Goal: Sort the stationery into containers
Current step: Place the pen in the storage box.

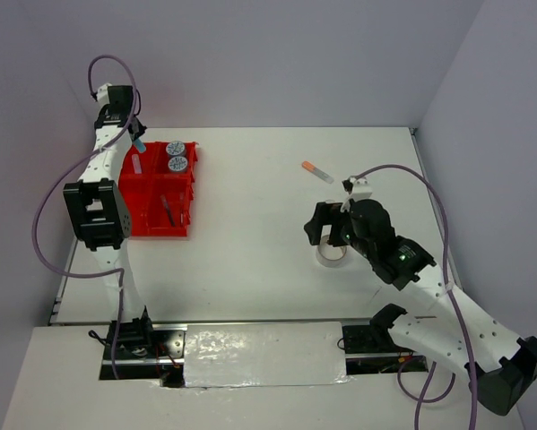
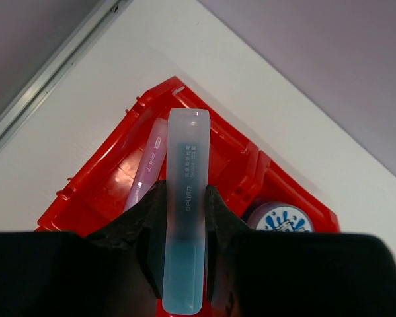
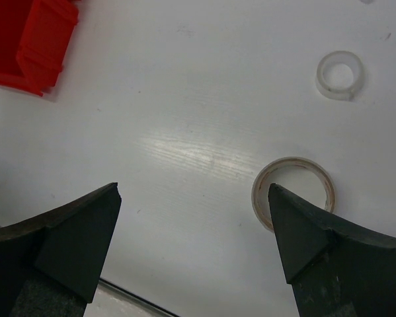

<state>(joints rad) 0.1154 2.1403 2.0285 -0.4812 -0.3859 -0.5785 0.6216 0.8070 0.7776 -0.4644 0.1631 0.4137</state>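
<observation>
The red four-compartment tray (image 1: 151,224) sits at the far left. My left gripper (image 1: 135,134) hovers over its far-left compartment, shut on a light-blue marker (image 2: 184,218) that stands upright between the fingers (image 2: 219,211). A purple marker (image 2: 147,173) lies in the compartment below. Two blue-lidded tubs (image 1: 176,156) sit in the far-right compartment, and one shows in the left wrist view (image 2: 281,220). A thin pen (image 1: 168,210) lies in a near compartment. My right gripper (image 3: 194,191) is open and empty above the table. A brownish tape roll (image 3: 293,191) lies beside its right finger.
A clear tape roll (image 3: 340,74) lies on the table beyond the brownish one. An orange-capped marker (image 1: 317,170) lies on the table at the far middle-right. The tray's corner shows in the right wrist view (image 3: 36,39). Walls close in the table at the back and sides.
</observation>
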